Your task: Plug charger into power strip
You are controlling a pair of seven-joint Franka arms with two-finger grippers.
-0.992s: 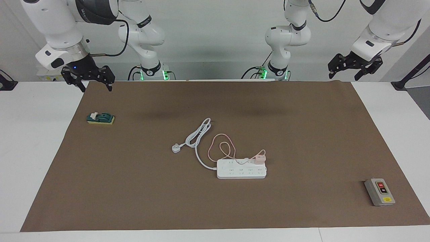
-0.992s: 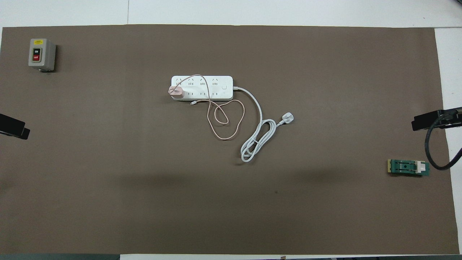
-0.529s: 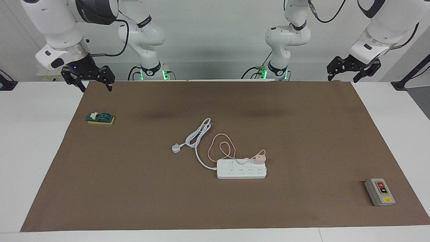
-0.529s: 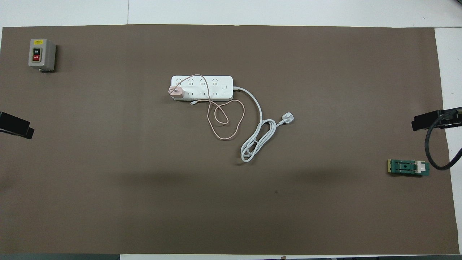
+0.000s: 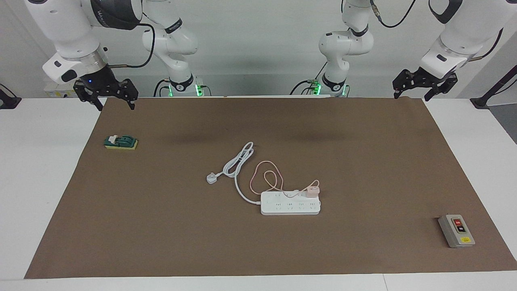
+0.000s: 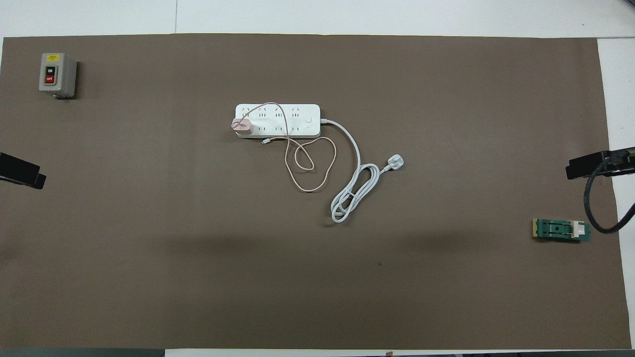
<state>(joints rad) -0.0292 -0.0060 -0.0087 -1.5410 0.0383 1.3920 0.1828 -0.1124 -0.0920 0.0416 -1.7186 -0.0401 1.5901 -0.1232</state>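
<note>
At the centre of the frame, a small pale-pink cube charger (image 5: 312, 192) sits in the end socket of a flat white power strip (image 5: 290, 207), its thin pink cable (image 5: 262, 178) looping above. The left gripper (image 5: 423, 85), upper right, and right gripper (image 5: 108, 96), upper left, hang spread apart, holding nothing.

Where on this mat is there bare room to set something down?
Bare mat lies between the green switch and the white plug, and between the power strip and the grey button box. The cable loops beside the charger crowd the centre.
</note>
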